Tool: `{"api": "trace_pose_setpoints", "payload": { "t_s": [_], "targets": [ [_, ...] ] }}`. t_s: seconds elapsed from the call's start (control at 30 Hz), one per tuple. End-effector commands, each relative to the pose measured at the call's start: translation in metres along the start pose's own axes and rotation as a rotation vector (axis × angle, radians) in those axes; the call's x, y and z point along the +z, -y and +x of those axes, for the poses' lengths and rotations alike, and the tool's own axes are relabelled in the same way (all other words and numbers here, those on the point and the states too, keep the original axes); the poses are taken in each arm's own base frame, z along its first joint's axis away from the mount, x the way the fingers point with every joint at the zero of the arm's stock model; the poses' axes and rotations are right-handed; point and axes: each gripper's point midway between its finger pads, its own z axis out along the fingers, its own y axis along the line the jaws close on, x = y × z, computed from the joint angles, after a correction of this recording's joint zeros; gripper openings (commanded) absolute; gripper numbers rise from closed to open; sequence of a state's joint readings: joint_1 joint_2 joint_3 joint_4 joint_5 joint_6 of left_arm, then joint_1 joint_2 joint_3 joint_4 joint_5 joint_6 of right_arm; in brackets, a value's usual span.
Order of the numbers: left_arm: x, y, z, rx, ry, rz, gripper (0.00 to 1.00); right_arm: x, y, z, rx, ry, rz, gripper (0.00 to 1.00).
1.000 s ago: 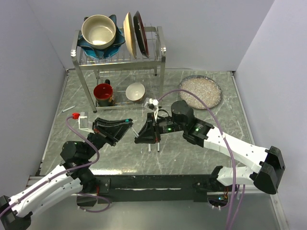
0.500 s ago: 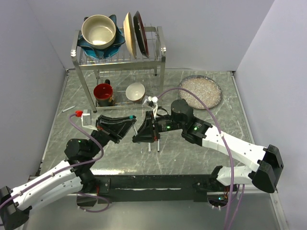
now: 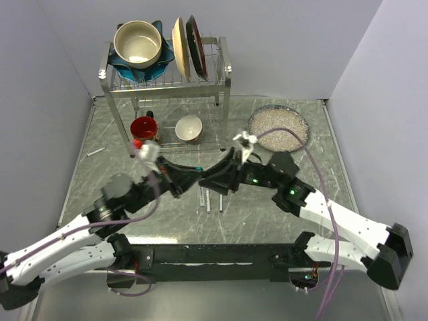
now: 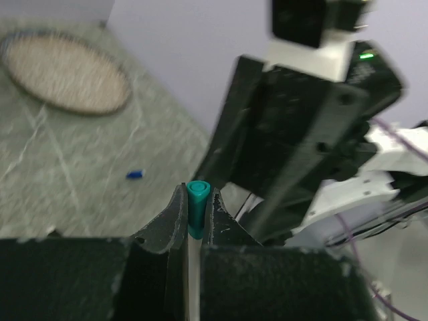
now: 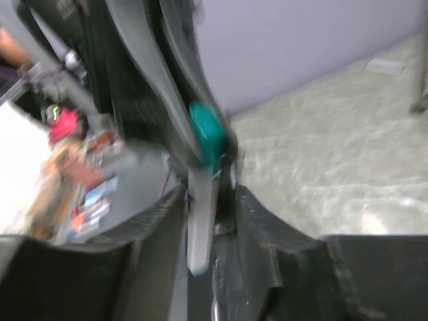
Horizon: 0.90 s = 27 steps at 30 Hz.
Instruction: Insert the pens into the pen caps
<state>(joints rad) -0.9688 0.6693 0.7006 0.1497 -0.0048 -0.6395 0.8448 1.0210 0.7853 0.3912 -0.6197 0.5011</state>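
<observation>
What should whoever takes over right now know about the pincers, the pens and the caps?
Left pincer: shut on the teal end of the teal pen.
Right pincer: jaws apart either side of that pen's white barrel, not gripping.
Loose pens lie on the table just arm-side of the pincers; a blue cap lies loose on it too.
Done: teal pen looks capped, seating too blurred to confirm.
Left: check it, set it down, cap the others.

Robot test cell staged as a kitchen: plain partition walls point(image 3: 287, 47) enclose a marble-look table point(image 3: 334, 154) (dish rack point(image 3: 224, 67), bowl point(image 3: 137, 43) and mug point(image 3: 144, 128) present).
</observation>
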Motion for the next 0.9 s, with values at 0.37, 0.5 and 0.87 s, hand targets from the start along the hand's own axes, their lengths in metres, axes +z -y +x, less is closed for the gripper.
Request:
{"api": "trace_pose_setpoints", "payload": {
  "t_s": [0.37, 0.5, 0.87],
  "targets": [
    [0.012, -0.165, 0.088, -0.015, -0.314, -0.514, 0.01, -0.085, -0.001, 0.04, 0.055, 0.2, 0.137, 0.81],
    [0.009, -0.208, 0.12, -0.042, -0.392, -0.656, 0.01, -0.09, 0.006, 0.041, 0.068, 0.195, 0.19, 0.83],
    [0.004, -0.258, 0.175, -0.127, -0.49, -0.786, 0.13, -0.098, 0.012, 0.045, 0.089, 0.208, 0.241, 0.84]
  ]
}}
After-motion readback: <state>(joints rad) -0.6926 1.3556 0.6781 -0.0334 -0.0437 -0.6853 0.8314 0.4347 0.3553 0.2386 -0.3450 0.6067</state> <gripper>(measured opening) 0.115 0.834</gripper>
